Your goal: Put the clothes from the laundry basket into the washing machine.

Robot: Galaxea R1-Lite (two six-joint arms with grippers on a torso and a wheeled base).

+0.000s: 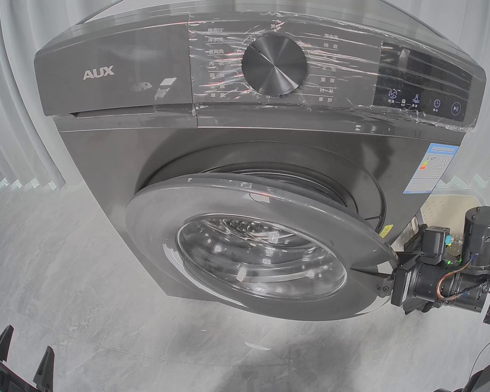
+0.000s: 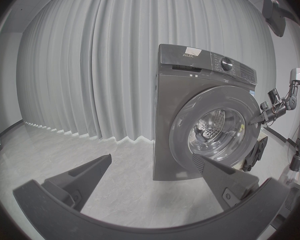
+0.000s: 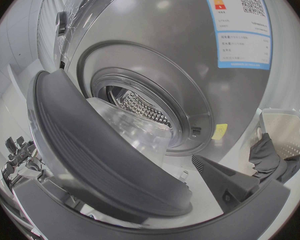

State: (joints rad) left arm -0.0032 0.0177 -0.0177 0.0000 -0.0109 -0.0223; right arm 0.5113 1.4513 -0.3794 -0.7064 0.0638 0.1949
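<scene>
Though ajar, one door (image 1: 158, 219), one basket (image 3: 285, 134).

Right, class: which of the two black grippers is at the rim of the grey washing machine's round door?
The right gripper, at the free edge of the grey round door; the left gripper hangs low over the floor.

Dark grey metal washing machine (image 1: 120, 153) with a blue-and-white sticker (image 1: 431, 167); cream perforated plastic laundry basket (image 3: 286, 134); dark grey clothes (image 3: 266, 157); pale grey marbled floor (image 1: 65, 279); white pleated curtain (image 2: 90, 67).
</scene>
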